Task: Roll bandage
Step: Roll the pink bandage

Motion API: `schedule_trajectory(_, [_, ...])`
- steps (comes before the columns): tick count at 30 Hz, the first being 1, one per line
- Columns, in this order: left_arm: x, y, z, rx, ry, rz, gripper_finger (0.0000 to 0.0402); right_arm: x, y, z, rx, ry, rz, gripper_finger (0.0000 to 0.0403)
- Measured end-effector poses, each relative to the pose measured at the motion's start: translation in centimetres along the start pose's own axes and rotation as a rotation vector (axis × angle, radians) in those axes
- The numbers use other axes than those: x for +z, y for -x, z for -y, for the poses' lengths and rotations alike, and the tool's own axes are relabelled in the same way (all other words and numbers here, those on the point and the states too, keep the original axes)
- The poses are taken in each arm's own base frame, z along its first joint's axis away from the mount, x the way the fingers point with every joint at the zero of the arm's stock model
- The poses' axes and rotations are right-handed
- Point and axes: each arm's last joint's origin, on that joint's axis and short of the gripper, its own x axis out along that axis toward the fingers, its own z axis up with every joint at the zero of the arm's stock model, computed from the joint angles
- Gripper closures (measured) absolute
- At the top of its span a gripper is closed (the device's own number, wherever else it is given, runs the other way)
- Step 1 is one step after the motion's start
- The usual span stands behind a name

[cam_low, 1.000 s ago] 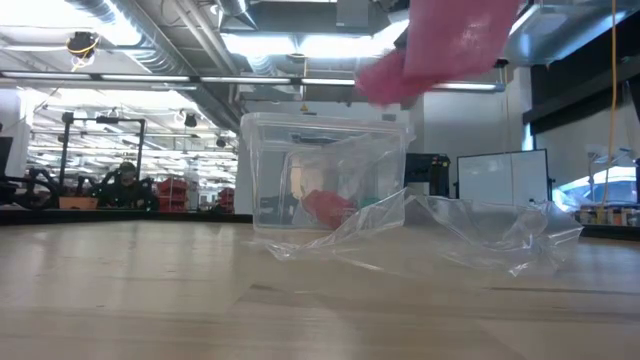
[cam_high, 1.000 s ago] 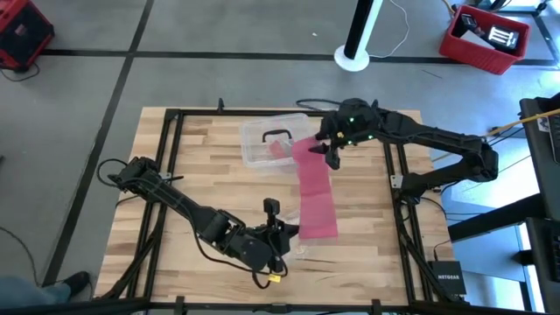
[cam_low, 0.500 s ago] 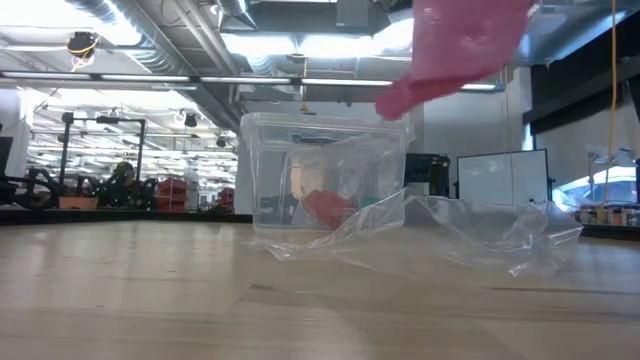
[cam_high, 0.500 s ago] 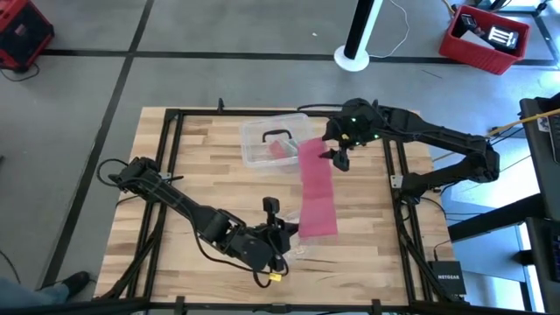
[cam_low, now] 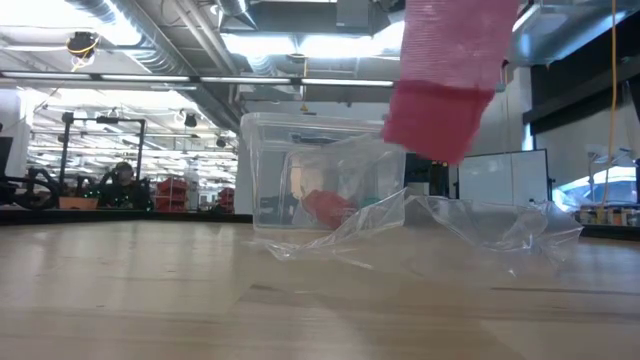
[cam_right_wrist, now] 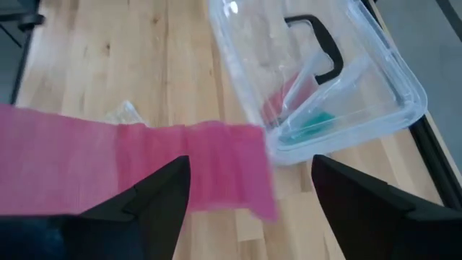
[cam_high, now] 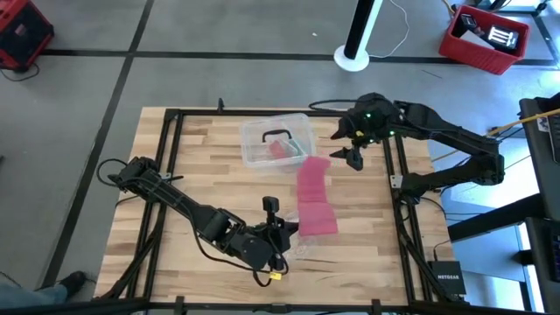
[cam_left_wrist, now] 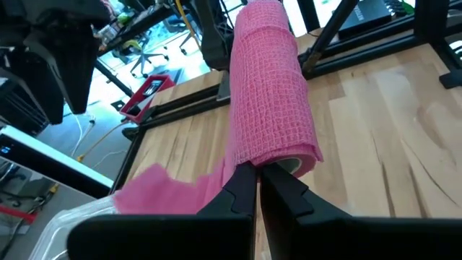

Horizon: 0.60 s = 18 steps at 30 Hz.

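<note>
The pink bandage (cam_high: 315,197) is partly wound into a roll (cam_left_wrist: 271,87) at its near end. My left gripper (cam_high: 287,229) is shut on that roll, above the table's near middle. The rest of the strip (cam_right_wrist: 144,166) runs toward the far side. Its free end (cam_low: 435,130) hangs loose above the table. My right gripper (cam_high: 353,156) stands open to the right of that free end and touches nothing; in its wrist view (cam_right_wrist: 251,165) the strip passes beyond the fingers. My left gripper holds the roll by its left end (cam_left_wrist: 278,165), with the two fingers (cam_left_wrist: 242,184) shut together at the roll's core. The wound layers hide which layer they pinch. The fingers come level from the table's left, along the roll's axis. The roll is lifted clear, the strip trailing slack.
A clear plastic box (cam_high: 276,142) with pink and green contents stands at the far middle, just left of the strip's free end. A crumpled clear wrapper (cam_low: 470,235) lies on the wood below the bandage. Black frame rails (cam_high: 398,166) border the table.
My right gripper has opened and let go of the strip's far end, then drawn back toward the table's right edge and a little up. The freed end has dropped and sagged back toward the near side, while the rolled end has stayed in my left gripper.
</note>
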Motion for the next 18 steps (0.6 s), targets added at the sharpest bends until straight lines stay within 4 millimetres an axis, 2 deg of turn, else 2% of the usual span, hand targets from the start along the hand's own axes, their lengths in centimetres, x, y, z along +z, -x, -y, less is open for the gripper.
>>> schedule_trajectory(3, [0.0,0.0,0.0,0.000,0.001,0.000,0.0401,-0.2,0.9,-0.3,0.009,0.007,0.024,0.0111])
schedule_trajectory(13, [0.0,-0.3,-0.3,0.011,-0.008,-0.004,0.0401,-2.0,5.9,-2.4,0.056,0.050,0.167,0.0111])
schedule_trajectory(18, [-0.1,-1.2,-1.4,0.059,-0.001,-0.021,0.0401,-3.7,6.2,-3.7,0.115,0.069,0.211,0.0111])
